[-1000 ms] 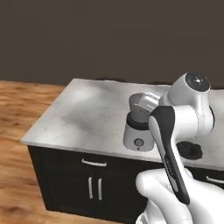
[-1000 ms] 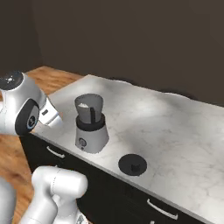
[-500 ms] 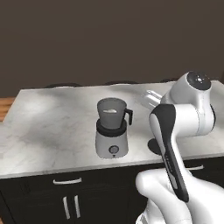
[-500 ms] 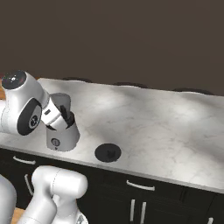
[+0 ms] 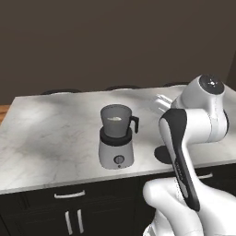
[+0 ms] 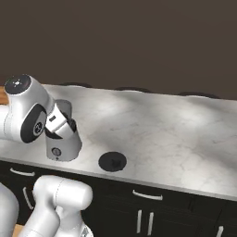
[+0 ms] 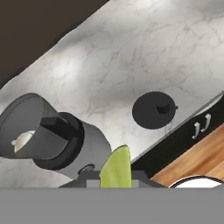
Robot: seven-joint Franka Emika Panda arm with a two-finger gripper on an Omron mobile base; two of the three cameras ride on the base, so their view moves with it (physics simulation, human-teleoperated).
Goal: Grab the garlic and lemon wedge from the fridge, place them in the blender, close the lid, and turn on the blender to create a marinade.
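The blender (image 5: 117, 142) stands on the marble counter with its dark jar (image 7: 30, 124) open. A pale garlic bulb (image 7: 22, 139) lies inside the jar. To the blender's right the round black lid (image 6: 112, 161) rests flat on the counter, knob up, also seen in the hand view (image 7: 154, 109). My gripper (image 7: 116, 178) is shut on a yellow-green lemon wedge (image 7: 116, 166). It hangs above the counter, right of and slightly in front of the jar, near the lid. In the right base view my arm covers part of the blender (image 6: 62, 147). The fridge is out of view.
The counter (image 5: 50, 138) runs wide to both sides, with a dark wall behind it. Black cabinet doors with light handles (image 6: 147, 195) sit below its front edge. Wood floor (image 7: 199, 155) lies beside the cabinets.
The base has driven, so both base views have swung to face the counter head-on, and the blender sits further left in both. The arm's pose over the base looks unchanged.
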